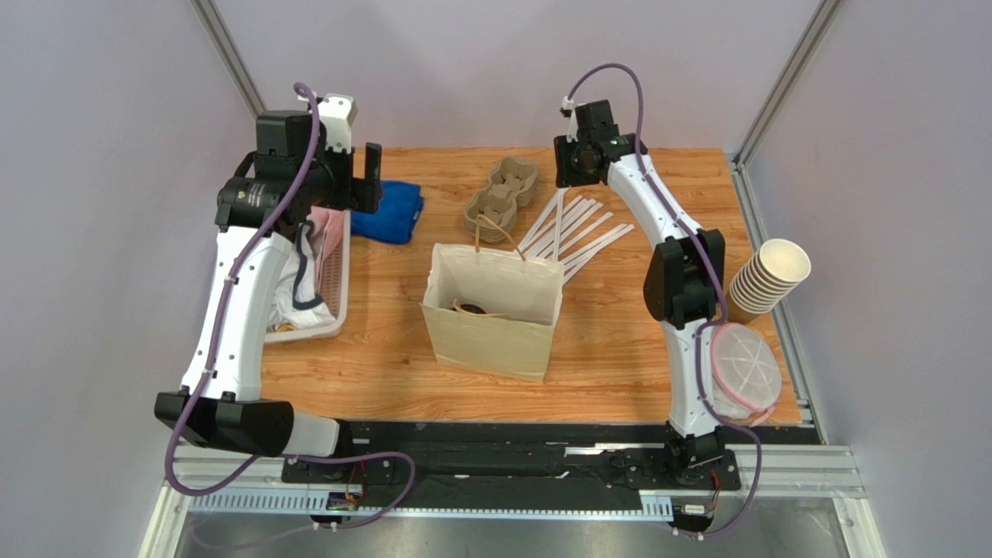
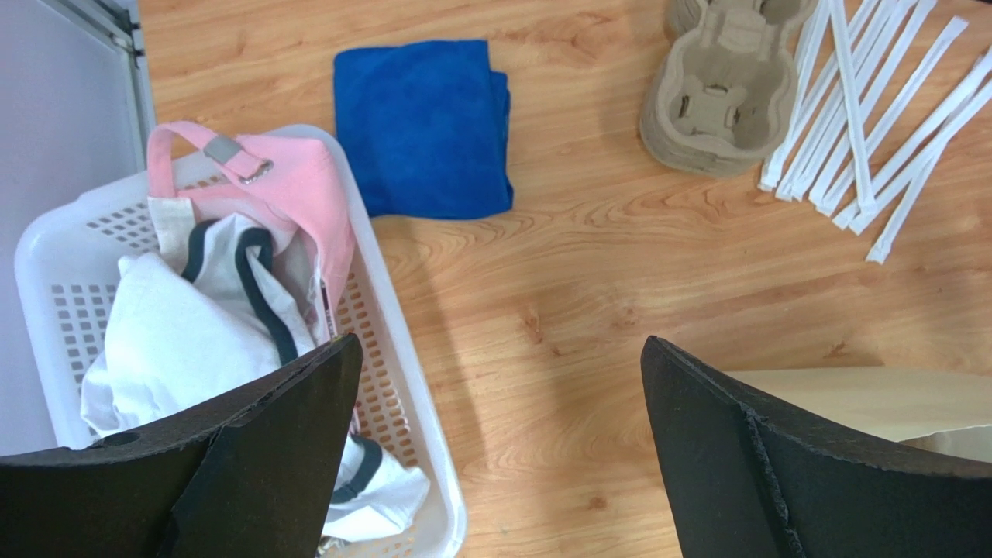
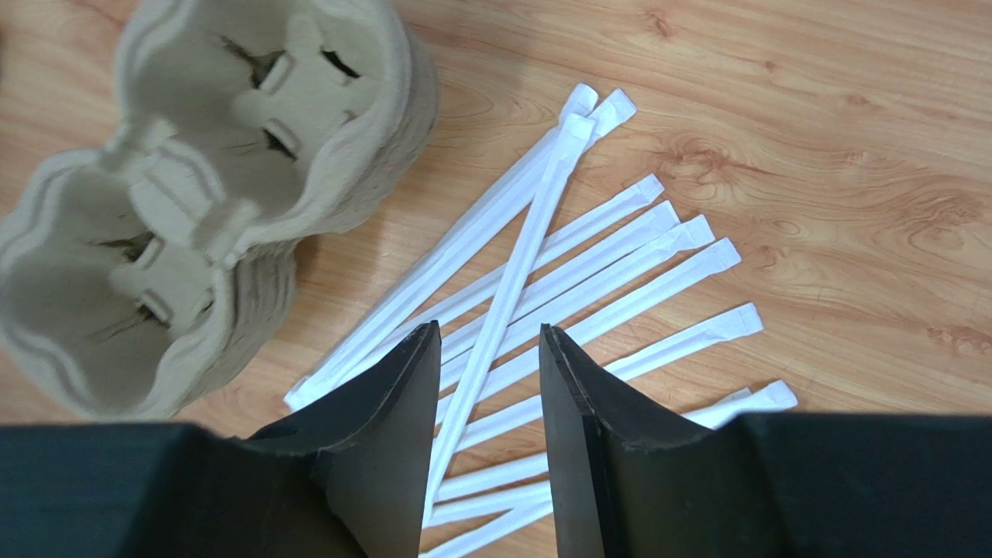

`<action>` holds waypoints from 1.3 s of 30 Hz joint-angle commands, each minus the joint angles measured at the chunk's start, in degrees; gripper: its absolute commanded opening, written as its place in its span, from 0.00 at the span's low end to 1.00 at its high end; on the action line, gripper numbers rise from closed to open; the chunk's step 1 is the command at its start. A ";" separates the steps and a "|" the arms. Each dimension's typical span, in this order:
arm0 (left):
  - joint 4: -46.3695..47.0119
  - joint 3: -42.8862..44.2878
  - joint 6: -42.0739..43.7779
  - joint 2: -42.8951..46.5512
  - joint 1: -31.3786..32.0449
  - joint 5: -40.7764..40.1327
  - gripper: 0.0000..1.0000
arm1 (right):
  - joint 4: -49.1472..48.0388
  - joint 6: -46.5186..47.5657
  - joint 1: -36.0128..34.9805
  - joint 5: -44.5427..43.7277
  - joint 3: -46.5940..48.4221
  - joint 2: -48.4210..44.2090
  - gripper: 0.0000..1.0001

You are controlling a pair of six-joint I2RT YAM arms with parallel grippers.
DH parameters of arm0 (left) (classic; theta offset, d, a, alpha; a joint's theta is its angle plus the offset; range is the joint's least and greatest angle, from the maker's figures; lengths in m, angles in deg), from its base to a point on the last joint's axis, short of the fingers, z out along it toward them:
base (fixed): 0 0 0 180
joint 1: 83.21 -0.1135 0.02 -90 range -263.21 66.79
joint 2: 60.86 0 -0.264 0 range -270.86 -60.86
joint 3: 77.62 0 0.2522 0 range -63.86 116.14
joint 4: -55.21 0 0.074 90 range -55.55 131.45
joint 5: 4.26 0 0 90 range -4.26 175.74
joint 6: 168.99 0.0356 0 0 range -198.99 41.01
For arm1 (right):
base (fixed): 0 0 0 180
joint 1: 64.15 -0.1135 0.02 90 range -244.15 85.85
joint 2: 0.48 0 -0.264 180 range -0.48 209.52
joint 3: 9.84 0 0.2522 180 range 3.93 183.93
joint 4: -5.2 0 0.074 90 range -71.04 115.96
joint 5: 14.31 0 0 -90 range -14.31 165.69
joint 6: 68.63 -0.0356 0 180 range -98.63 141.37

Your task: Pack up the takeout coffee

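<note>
Takeout coffee [image 1: 472,308] prob. already inside paper bag [image 1: 489,343], dark lid showing. R gripper [image 3: 489,331] hovers beyond bag over straws [image 3: 606,250], jaws part-spread, pinching nothing. L gripper [image 2: 501,349] beyond-left of bag, spread wide, empty.

Both arms raised and reaching forward, left gripper [image 2: 495,360] spread wide and empty, right gripper [image 3: 487,337] narrowly parted, empty.

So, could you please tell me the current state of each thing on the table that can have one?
paper bag: upright, mouth open.
takeout coffee: inside the bag, only its dark top showing.
left hand: open wide, empty.
right hand: slightly open, empty, over the straws.
straws: wrapped, lying loose.
cup carriers: stacked, empty.
blue cloth: folded.
cup stack: nested, upright.
basket: full of clothes.
</note>
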State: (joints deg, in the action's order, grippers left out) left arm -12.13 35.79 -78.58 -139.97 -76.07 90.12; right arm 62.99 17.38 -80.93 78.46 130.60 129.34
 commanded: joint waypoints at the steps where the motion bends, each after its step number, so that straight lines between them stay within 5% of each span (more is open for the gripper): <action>1: -0.30 -1.74 1.87 1.50 -0.46 -0.60 0.98 | -1.49 -2.34 0.34 -2.68 5.60 2.70 0.41; 29: 0.06 -0.43 8.03 -4.73 -1.95 0.71 0.99 | -9.75 -2.51 0.34 -4.78 10.17 19.07 0.39; 39: -0.38 1.59 7.33 -7.02 -2.21 1.94 0.99 | -7.39 -3.66 1.13 -5.23 10.17 17.93 0.16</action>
State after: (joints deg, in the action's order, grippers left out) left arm -12.76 34.57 -71.59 -146.29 -77.78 90.38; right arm 55.54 14.60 -80.40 73.78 138.36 148.27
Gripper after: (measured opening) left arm 0.988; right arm 0.211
